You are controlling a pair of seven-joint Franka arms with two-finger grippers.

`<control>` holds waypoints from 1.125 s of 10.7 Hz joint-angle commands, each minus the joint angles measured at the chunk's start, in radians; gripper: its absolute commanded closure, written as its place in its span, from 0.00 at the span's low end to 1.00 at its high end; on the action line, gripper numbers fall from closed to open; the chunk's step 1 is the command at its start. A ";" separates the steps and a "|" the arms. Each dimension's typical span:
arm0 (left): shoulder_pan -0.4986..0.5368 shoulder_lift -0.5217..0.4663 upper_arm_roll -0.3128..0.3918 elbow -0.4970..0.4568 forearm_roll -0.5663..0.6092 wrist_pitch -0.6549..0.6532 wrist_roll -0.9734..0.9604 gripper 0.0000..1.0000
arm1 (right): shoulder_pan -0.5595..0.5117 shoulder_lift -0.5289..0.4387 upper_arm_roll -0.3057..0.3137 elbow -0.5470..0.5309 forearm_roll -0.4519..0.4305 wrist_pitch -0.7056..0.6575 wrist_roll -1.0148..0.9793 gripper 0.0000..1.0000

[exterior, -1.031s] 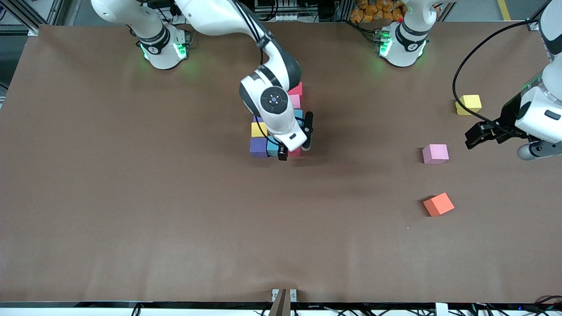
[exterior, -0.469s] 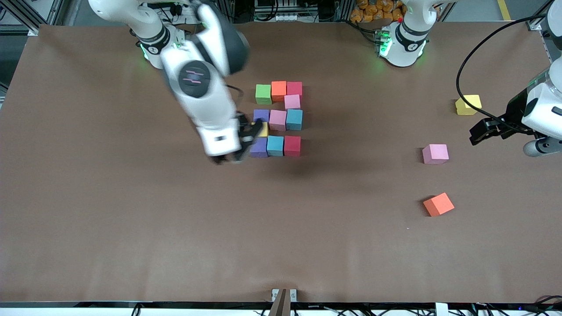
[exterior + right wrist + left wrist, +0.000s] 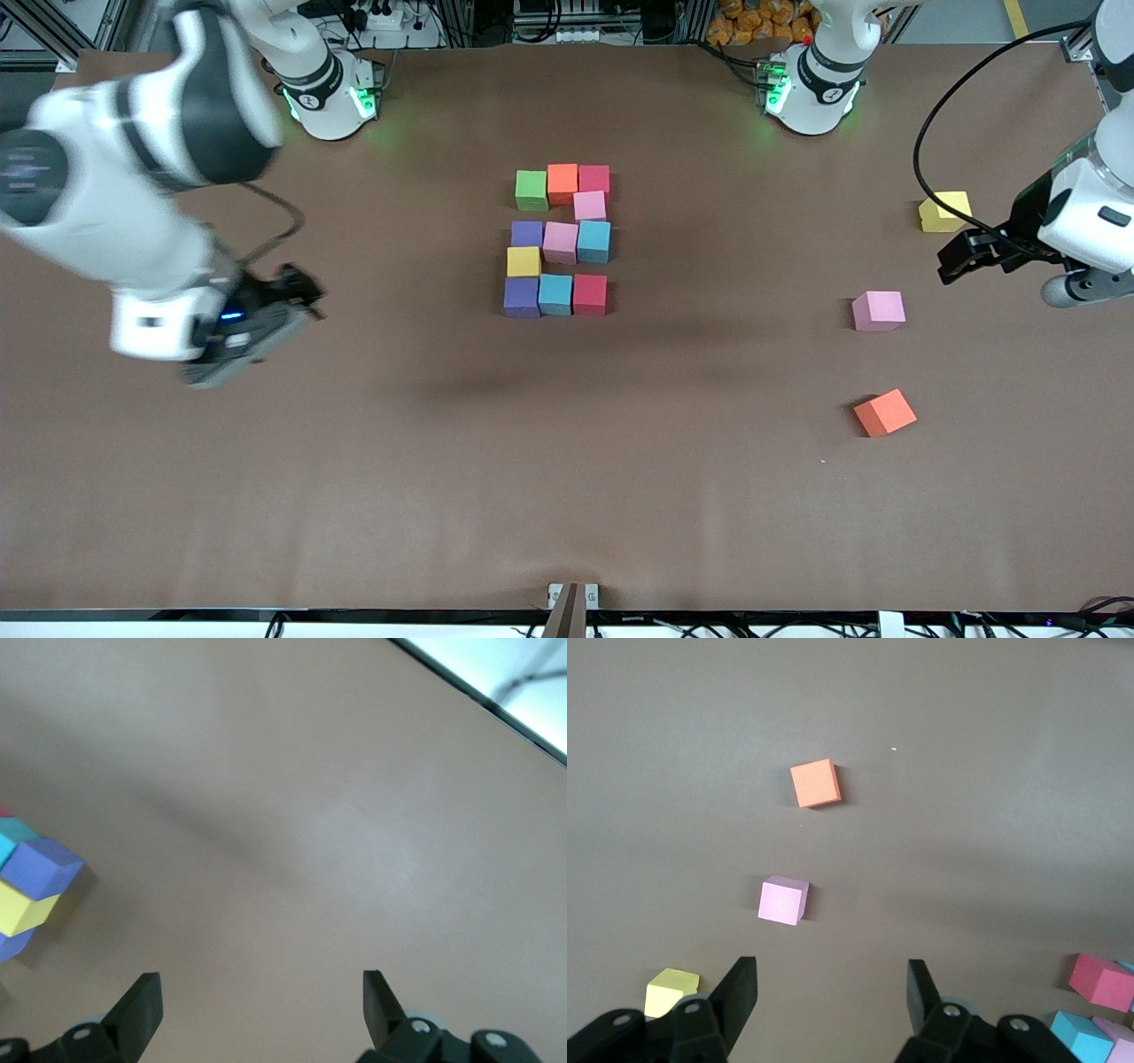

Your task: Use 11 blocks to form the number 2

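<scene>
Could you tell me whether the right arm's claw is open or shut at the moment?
Open. In the right wrist view the right claw has its two fingers spread wide with only bare table between them, holding nothing.

Right gripper swings away from blocks, now over bare table at their 9 o'clock, jaws spread, empty. Full figure uncovered. Left gripper drifts slightly toward 12 o'clock.
</scene>
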 commanded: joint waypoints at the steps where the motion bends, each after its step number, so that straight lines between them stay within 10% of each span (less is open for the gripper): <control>1: -0.011 -0.053 -0.004 -0.016 -0.022 -0.041 0.026 0.24 | -0.081 0.002 0.021 0.048 -0.015 -0.049 0.206 0.00; 5: -0.010 -0.076 -0.008 -0.008 -0.022 -0.105 0.205 0.24 | -0.210 -0.009 0.061 0.103 -0.006 -0.158 0.537 0.00; 8: -0.008 -0.078 -0.005 -0.007 -0.022 -0.115 0.209 0.23 | -0.432 -0.050 0.281 0.100 -0.017 -0.170 0.559 0.00; 12: -0.004 -0.116 0.004 -0.007 -0.044 -0.121 0.189 0.23 | -0.451 -0.041 0.283 0.106 -0.032 -0.179 0.564 0.00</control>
